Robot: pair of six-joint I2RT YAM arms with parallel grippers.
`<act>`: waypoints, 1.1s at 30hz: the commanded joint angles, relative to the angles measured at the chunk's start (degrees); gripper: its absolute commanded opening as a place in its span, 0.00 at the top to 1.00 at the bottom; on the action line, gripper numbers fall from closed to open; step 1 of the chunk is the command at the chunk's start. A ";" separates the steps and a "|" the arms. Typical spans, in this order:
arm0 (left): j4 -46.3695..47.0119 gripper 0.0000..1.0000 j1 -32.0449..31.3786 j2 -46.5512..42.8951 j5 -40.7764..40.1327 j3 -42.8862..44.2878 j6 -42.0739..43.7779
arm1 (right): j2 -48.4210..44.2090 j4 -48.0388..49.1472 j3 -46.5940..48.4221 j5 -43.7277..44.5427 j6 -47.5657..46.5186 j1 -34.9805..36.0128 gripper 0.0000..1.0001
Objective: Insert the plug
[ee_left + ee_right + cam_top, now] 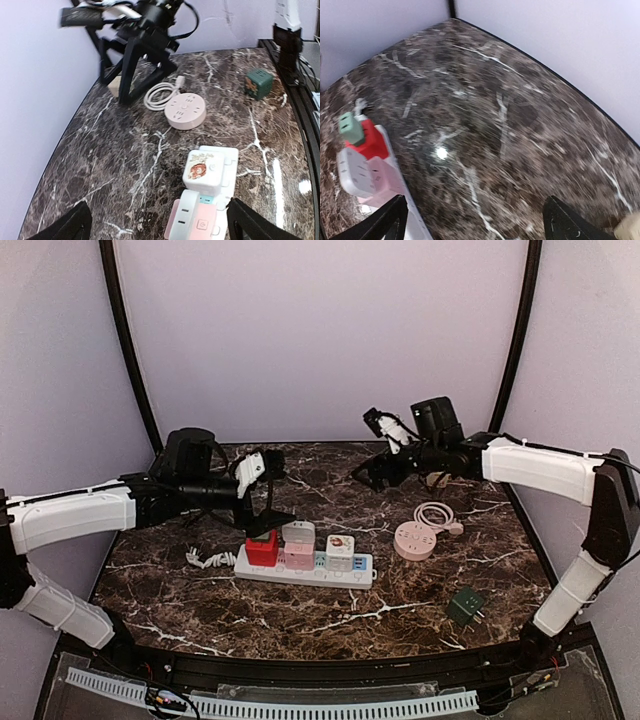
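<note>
At lower right overhead, we saw the green plug [465, 605], prongs aimed lower-right; left tool [157, 226] and right tool [476, 220] gaped empty, both partly cropped.

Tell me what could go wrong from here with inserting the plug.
1. The open left tool hangs close above the red adapter on the strip; a descent could knock it or shift the strip.
2. The plug lies near the front edge of the table, far from both tools; a poor grasp might push it off.
3. The right tool is near the cord and could snag it.
</note>
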 commanded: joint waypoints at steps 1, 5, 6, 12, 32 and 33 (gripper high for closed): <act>11.90 0.06 -0.03 -4.67 -12.44 -6.41 -18.04 | -2.49 -19.63 -1.08 10.61 13.02 -7.86 0.11; 16.27 0.06 -0.03 -9.21 -19.67 -13.58 -21.48 | -5.39 -23.38 -5.22 11.82 13.31 -9.46 0.14; 17.22 0.06 -0.03 -10.76 -20.31 -15.97 -22.71 | -5.52 -24.34 -5.54 12.82 13.67 -9.60 0.15; 22.73 0.08 -0.02 -17.13 -20.33 -26.80 -28.40 | -2.36 -25.76 -7.85 -3.09 15.73 -8.91 0.35; 32.59 0.09 0.34 -26.25 -20.58 -41.42 -30.06 | 36.32 -14.89 21.90 -20.96 25.09 3.68 0.71; 33.10 0.09 0.42 -26.35 -20.55 -41.57 -29.51 | 40.79 -15.77 29.49 -21.05 25.02 3.94 0.71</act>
